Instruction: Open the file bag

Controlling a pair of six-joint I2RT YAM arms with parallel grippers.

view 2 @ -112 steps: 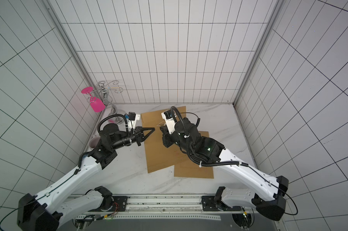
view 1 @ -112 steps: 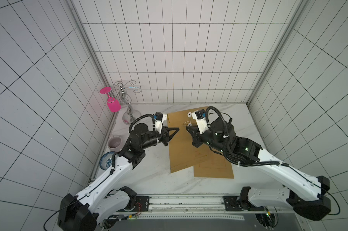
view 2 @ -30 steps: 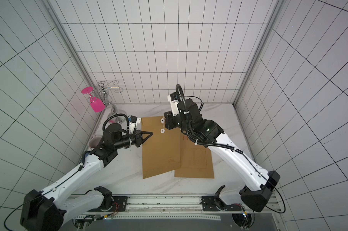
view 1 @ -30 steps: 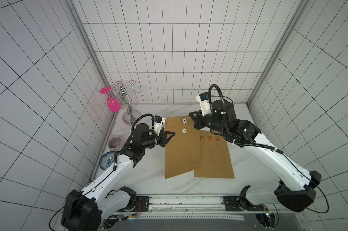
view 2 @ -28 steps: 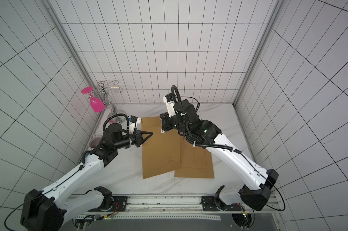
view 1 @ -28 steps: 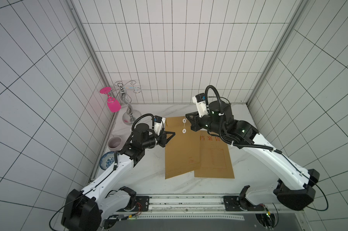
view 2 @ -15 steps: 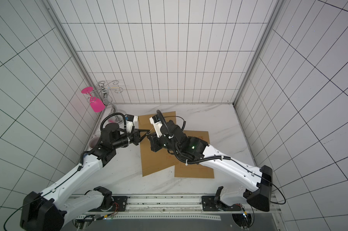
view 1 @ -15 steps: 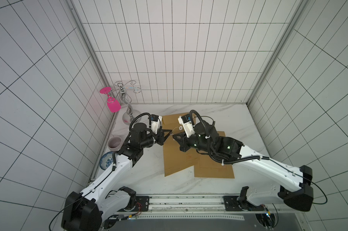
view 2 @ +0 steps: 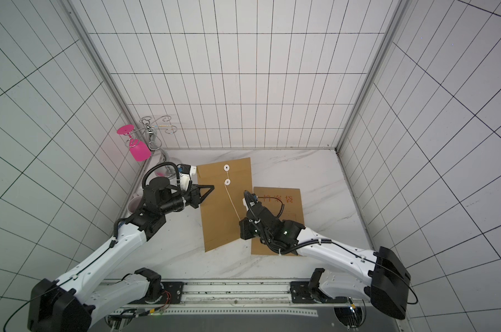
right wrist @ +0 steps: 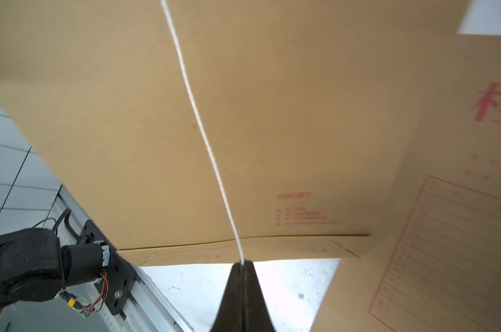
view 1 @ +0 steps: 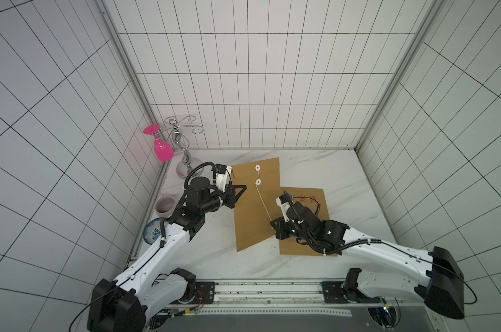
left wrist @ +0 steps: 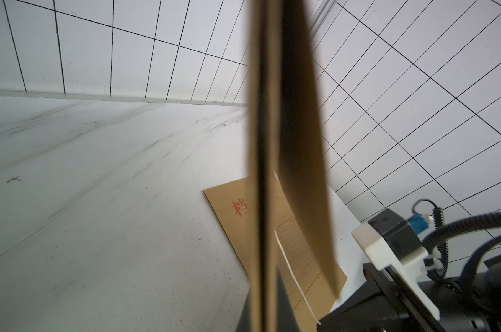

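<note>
The marble bench carries a brown file bag in the middle, somewhat nearer to the left edge and partly lifted. The left gripper is clamped on the left side of the bag. In the left wrist view the bag passes edge-on between the closed jaws. The near right corner of the bag lies over a second bag, which is flat toward the right edge and has red characters. A wire rack with a hanging pink glass stands in the far left corner. A cup and a plate sit along the left edge. A white string runs straight from a button to the right gripper, whose jaws are pressed together on its end.
</note>
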